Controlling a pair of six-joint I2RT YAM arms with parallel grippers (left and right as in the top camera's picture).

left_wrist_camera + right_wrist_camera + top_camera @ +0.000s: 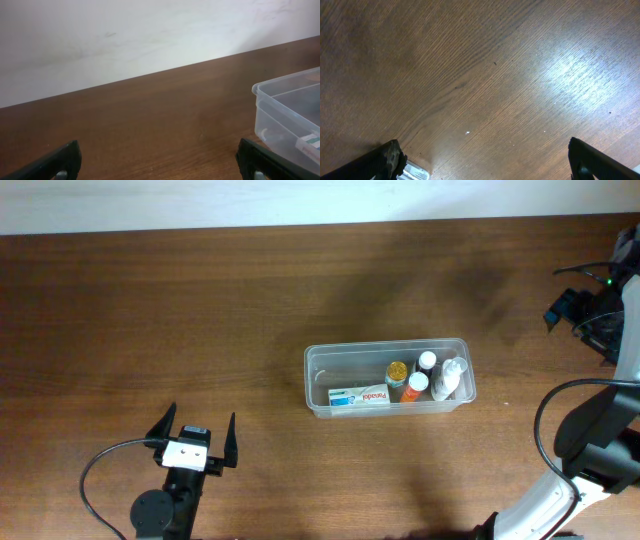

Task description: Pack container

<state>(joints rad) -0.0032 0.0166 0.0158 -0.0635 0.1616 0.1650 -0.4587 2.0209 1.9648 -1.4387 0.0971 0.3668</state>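
Left gripper (202, 420) sits at about 7 o'clock on the table (150, 300) in the overhead view, its two fingers spread wide with nothing between them. Right gripper (485, 155) is out by the 3 o'clock edge. Its own wrist view shows its fingers far apart at the lower corners with only wood grain between them, so it too is wide and holds nothing.

Between the arms, the container (318, 375) rests just toward 4 o'clock from the table's middle, its long sides running 9 to 3, well apart from both grippers. From the left wrist, one rounded corner of it shows at 3 o'clock.

Inside, a cardboard box (360, 396), white with blue, lies flat along the 6 o'clock wall. Clustered in the 3 o'clock half are a yellow-capped bottle (397, 370), an orange bottle (413, 388) with a white cap, a dark bottle with a white cap (428, 362) and a larger white bottle (450, 378) nearest the end wall. Whether each stands fully upright cannot be told from above.
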